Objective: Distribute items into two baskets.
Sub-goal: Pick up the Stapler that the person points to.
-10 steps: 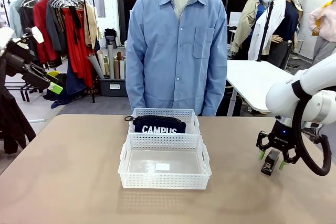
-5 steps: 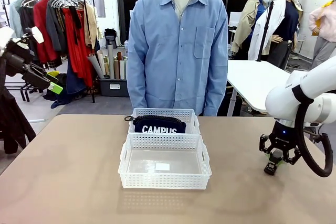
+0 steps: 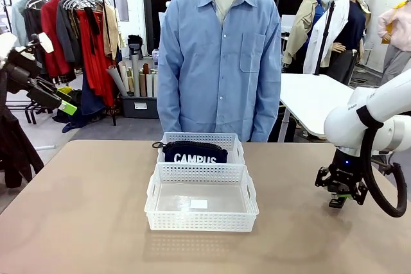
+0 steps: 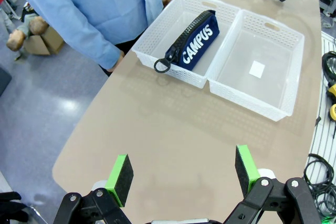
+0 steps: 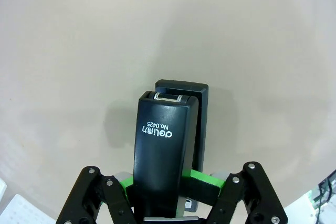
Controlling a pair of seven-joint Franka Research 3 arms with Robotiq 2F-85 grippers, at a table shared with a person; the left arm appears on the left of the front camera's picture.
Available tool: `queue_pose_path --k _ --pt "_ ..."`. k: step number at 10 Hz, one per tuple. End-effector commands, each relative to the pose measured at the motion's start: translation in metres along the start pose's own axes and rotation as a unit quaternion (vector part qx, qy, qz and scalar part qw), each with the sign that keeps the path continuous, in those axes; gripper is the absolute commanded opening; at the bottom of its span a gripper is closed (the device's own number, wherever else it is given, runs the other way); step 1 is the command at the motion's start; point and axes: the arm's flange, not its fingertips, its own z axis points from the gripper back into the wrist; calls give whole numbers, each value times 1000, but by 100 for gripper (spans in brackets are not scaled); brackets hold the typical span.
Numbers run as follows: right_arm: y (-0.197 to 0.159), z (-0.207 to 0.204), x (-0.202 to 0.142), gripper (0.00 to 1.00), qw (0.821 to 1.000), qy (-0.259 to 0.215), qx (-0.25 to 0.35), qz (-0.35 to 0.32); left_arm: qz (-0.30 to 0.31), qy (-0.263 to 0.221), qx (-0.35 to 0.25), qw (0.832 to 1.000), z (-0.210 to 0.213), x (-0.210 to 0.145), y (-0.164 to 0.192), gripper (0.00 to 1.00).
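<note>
The right gripper (image 3: 337, 198) is seen near the right edge of the surface (image 3: 77, 210), well apart from both baskets. It is clamped tight on the stapler (image 5: 164, 145), green pads pressed to its sides. Bare surface is seen all round the stapler and between it and the baskets. The left gripper (image 4: 184, 174) hangs high over the left side, jaws spread wide, nothing between them.

The baskets are set touching at mid-surface. The near basket (image 3: 153, 205) is empty but for a white label. The far basket (image 3: 199, 137) holds the pouch (image 3: 194, 153), by the far edge where a person (image 3: 218, 62) stands.

Stapler: small, glossy black, white print on top, metal pin at its far end. Pouch: navy, white "CAMPUS" lettering, black zip loop hung over the rim.
</note>
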Motion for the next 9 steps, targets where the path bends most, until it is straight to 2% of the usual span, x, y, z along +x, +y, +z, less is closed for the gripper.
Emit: queue_pose_path --k 1,2,5,9 --pt "6 1 -1 0 1000 -11 -5 -5 4 0 1 1000 1 0 -1 100" --pt "6 2 -1 0 1000 -11 -3 1 4 0 1 1000 1 0 -1 100" --pt "3 38 -23 0 995 -26 23 97 4 0 1 1000 1 0 -1 100" --pt "-28 99 -43 0 976 -4 76 206 4 0 1 1000 1 0 -1 100"
